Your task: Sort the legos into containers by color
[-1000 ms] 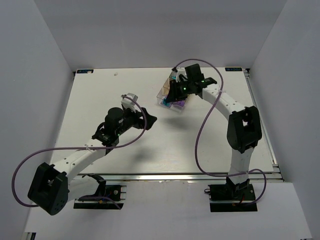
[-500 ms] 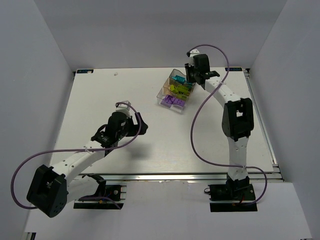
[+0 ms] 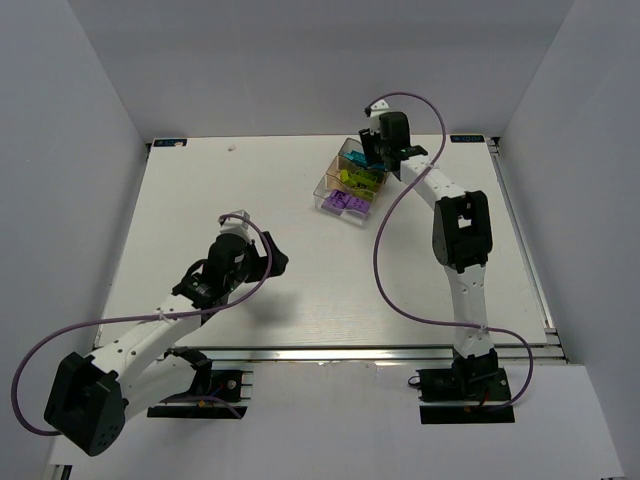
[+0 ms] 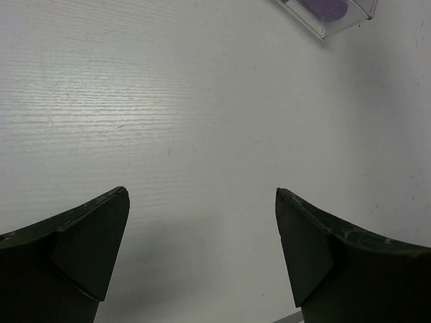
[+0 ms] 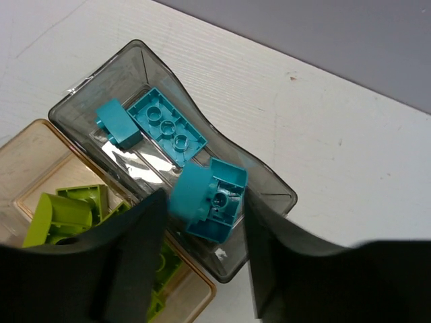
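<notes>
The containers, a clear three-compartment tray [image 3: 327, 186], sit at the back of the table. Purple legos [image 3: 345, 203] fill its near compartment, lime ones [image 3: 358, 178] the middle, teal ones [image 3: 356, 157] the far one. My right gripper [image 5: 202, 198] hovers over the far compartment [image 5: 135, 52] with its jaws open. A teal brick [image 5: 209, 198] sits tilted and motion-blurred between the fingertips, loose above the compartment. A flat teal brick [image 5: 165, 124] and a small one [image 5: 116, 123] lie inside. My left gripper [image 4: 202, 195] is open over bare table.
Lime bricks [image 5: 64, 212] lie in the tan-walled compartment next to the teal one. The tray's near corner with a purple brick [image 4: 326, 7] shows at the top of the left wrist view. Grey walls enclose the table [image 3: 200, 200] on three sides.
My right gripper moved from over the tray's near side to its far compartment and opened, letting go of the teal brick. My left arm drew back toward the near left, still open.
</notes>
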Tool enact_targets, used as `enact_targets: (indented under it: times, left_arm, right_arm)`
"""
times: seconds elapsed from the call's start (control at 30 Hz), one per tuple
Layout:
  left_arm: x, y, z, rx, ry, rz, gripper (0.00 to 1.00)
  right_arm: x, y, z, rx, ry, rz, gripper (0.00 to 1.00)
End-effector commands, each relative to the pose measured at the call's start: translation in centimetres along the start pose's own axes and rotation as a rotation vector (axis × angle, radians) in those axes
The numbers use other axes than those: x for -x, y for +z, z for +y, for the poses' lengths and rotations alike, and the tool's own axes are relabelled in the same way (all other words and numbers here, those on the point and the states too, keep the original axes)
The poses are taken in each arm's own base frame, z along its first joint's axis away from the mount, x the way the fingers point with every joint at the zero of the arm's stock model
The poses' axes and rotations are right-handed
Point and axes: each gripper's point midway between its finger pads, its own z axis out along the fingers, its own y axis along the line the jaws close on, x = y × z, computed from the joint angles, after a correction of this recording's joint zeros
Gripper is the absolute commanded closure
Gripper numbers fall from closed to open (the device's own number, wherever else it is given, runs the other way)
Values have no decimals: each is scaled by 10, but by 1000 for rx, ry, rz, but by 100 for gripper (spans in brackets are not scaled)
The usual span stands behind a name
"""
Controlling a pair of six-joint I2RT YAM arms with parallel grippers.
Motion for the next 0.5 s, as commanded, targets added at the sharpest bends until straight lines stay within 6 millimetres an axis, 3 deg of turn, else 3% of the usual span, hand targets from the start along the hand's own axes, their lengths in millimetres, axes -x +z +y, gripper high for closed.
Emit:
enact_targets:
  times: [0.0,0.2,0.23,0.3,0.33,0.37,0.4,0.43,0.47]
  left_arm:
    - [2,-3,3,17,-7,-8,2]
    - [9,-1,0,23,7,-10,2]
    - [11,-2,-1,24,7,-14,2]
    - [13,-2,-1,31,4,-22,2]
    - [15,-3,-1,31,-4,-27,2]
    - [15,-4,0,41,-8,-29,2]
    - [16,-4,1,47,-20,-32,2]
    - [18,-5,1,56,-26,-35,2]
    - [21,-6,3,69,-31,-46,2]
  right_arm:
    - [34,1,-3,-3,-19,-102,38]
    - [41,-7,4,52,-46,-108,25]
    - [55,-19,9,96,-62,-134,23]
    - [58,-37,24,215,-156,-121,13]
    - [73,-62,41,342,-223,-168,11]
    - [69,-77,49,417,-237,-161,11]
    - [90,-113,64,538,-258,-237,11]
    - [91,-129,70,582,-263,-255,11]
    - [66,-135,80,631,-235,-209,11]
